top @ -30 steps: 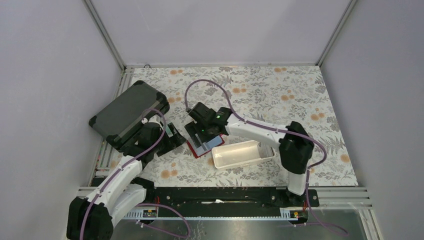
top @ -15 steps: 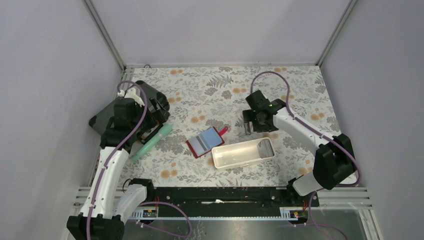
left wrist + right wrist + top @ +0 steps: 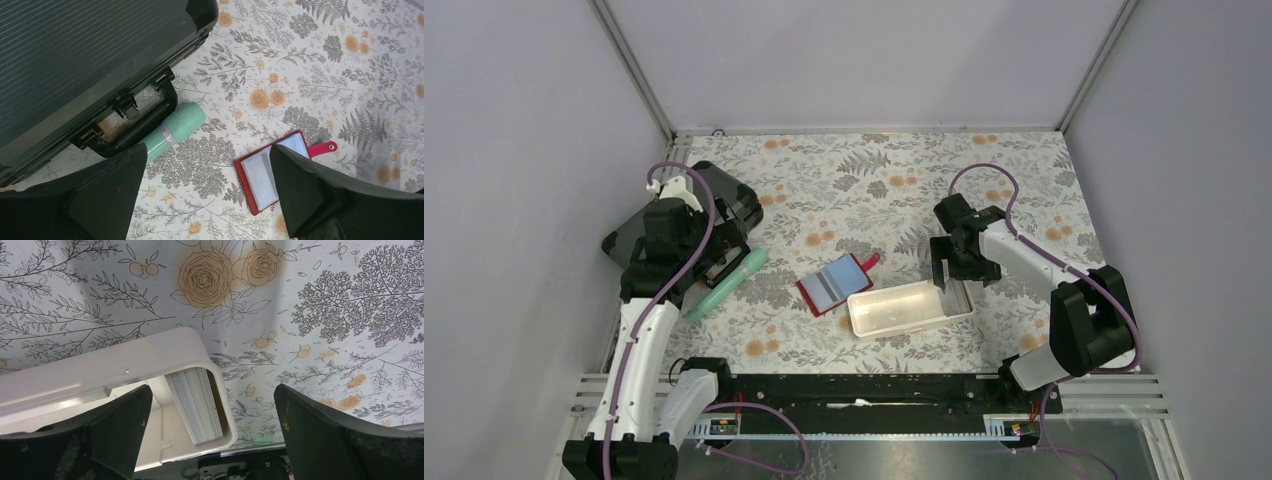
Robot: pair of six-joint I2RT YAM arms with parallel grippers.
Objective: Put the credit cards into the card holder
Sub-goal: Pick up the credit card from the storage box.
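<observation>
**A:** What differs for us from a second ago?

**B:** Our right gripper (image 3: 946, 268) was over the card holder (image 3: 808, 293) then. Now it hangs above the right end of the white tray (image 3: 904, 328), jaws spread, holding nothing. Our left gripper (image 3: 207, 150) has pulled back to the dark case (image 3: 75, 50) at the table's (image 3: 1024, 180) left edge, equally spread and empty, uncovering a green tube (image 3: 729, 281).

**A:** And the holder?

**B:** Unmoved near the table's middle, open, just beside the tray's far left corner, with its light blue inner pages (image 3: 834, 281) face up.

**A:** What do our wrist views add?

**B:** The right one shows a tight stack (image 3: 195, 402) of thin pieces on edge in the tray. Whether they are cards, we cannot tell. The left one shows the case's handle (image 3: 145, 122).
</observation>
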